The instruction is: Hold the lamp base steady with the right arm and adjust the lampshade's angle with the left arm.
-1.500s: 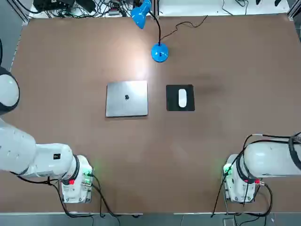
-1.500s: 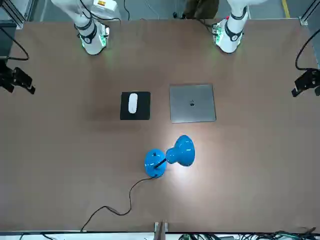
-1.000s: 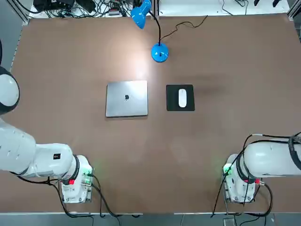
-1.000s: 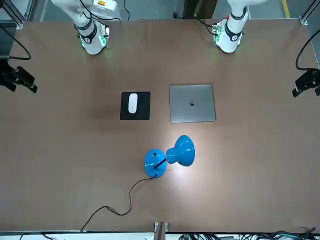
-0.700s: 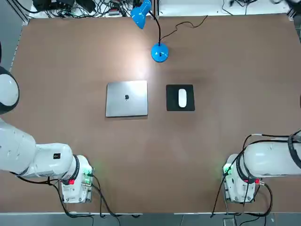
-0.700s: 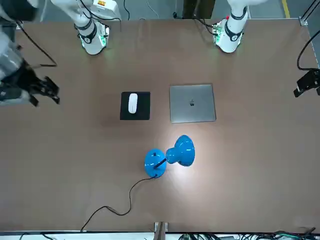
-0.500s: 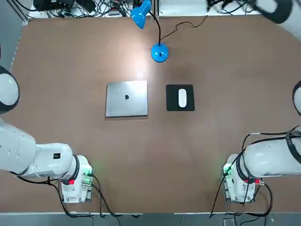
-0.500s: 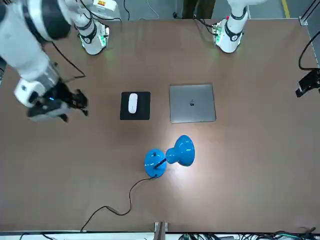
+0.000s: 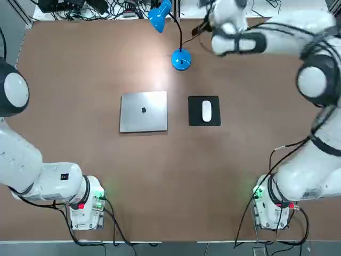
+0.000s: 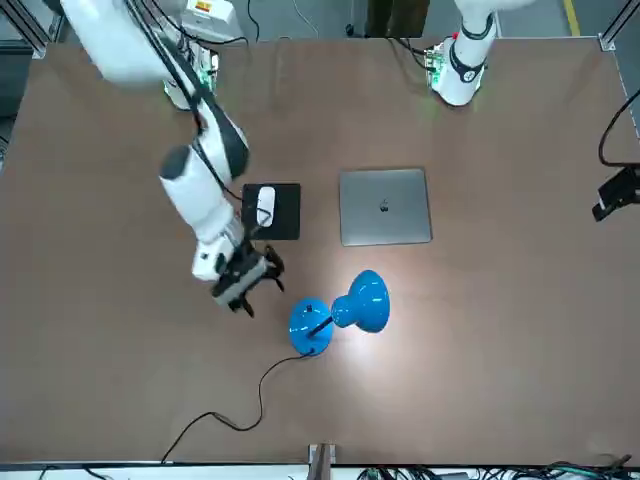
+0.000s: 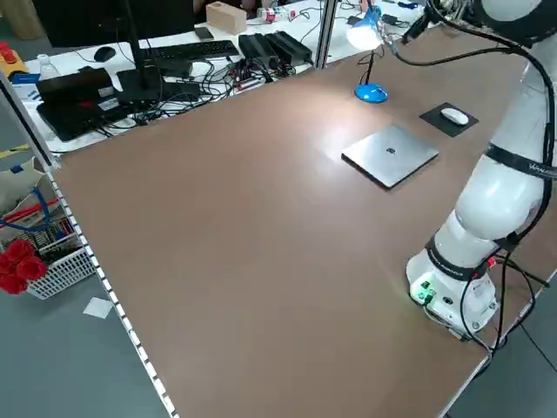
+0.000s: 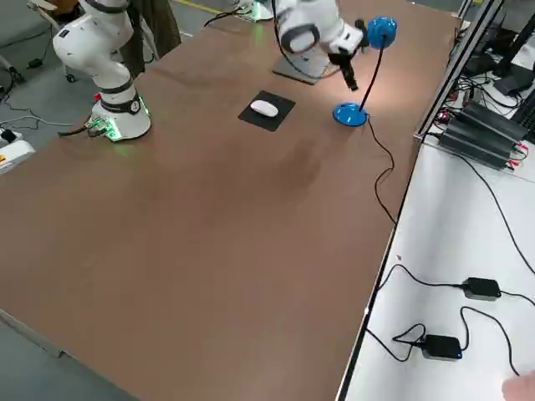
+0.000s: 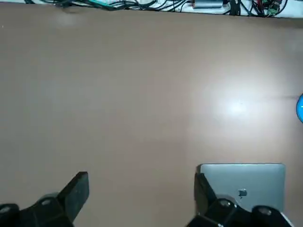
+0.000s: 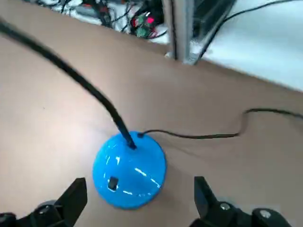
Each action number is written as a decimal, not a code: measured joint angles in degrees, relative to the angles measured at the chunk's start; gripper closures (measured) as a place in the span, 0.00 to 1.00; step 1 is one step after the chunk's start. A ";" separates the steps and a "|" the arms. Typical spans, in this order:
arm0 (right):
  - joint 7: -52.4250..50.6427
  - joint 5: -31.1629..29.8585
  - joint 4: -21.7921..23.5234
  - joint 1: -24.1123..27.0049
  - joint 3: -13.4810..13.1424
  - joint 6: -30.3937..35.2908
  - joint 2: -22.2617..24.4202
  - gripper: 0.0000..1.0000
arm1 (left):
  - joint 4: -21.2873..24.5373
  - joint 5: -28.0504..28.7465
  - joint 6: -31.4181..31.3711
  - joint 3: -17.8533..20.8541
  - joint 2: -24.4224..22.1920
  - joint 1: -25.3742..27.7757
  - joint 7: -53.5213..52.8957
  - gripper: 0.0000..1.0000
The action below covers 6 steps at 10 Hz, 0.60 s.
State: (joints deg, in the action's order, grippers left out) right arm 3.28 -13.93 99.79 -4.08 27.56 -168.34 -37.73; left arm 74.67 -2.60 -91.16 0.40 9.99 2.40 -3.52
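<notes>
Top view: the right arm [image 9: 277, 40] reaches across the far right of the bench [image 9: 80, 64]; its tool is blurred near the far edge, just right of the lamp base [image 9: 181, 60]. The lampshade [image 9: 159, 17] hangs over the far edge, partly cut off. One laptop [image 9: 144, 111], one mousepad [image 9: 204, 111] and one mouse [image 9: 206, 111] lie mid-bench, with bare surface all round them. The left arm [image 9: 32, 170] is parked at the near left; its tool is out of frame.

Front view: the right tool [image 10: 247, 277] hovers just beside the lamp base [image 10: 308, 325], apart from it. The lampshade [image 10: 364, 302] sits beside the base toward the robot's left. The left tool [image 10: 618, 192] hangs at the bench's left edge, partly cropped.

Left side view: the lampshade [image 11: 364, 33] glows white above the lamp base [image 11: 372, 93], both small at the far end.

Right side view: the right tool [image 12: 347, 67] is near the stem; finger detail is hard to make out.

Left wrist view: two fingers [image 13: 75, 191] stand spread wide over bare bench, with a laptop [image 13: 246, 177] corner showing behind one.

Right wrist view: two fingers [image 14: 73, 198] stand spread wide, released, holding nothing. The lamp base [image 14: 129, 169] lies between and beyond them, untouched; the stem top is cut off.
</notes>
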 joint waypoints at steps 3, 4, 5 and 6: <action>-0.10 -3.65 -10.91 -4.07 -1.00 -1.43 -11.55 0.00 | -0.73 -0.44 -0.39 -1.82 1.34 -1.30 -6.13 0.01; 0.19 -3.68 -13.17 -6.83 -3.57 -1.22 -12.56 0.00 | -0.74 -1.30 -0.90 -2.61 1.55 -1.45 -8.79 0.01; 1.14 -3.68 -15.05 -9.53 -5.92 -1.13 -13.50 0.00 | -0.74 -2.75 -0.93 -3.13 1.83 -1.53 -11.13 0.01; 1.68 -3.68 -16.79 -11.00 -6.89 -1.10 -14.90 0.02 | -0.74 -4.06 -0.95 -3.99 2.37 -1.59 -14.56 0.01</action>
State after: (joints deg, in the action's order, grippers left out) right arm 4.96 -17.61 83.00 -15.08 20.67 -169.44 -52.64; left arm 73.93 -6.66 -92.11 -3.60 12.36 0.80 -18.09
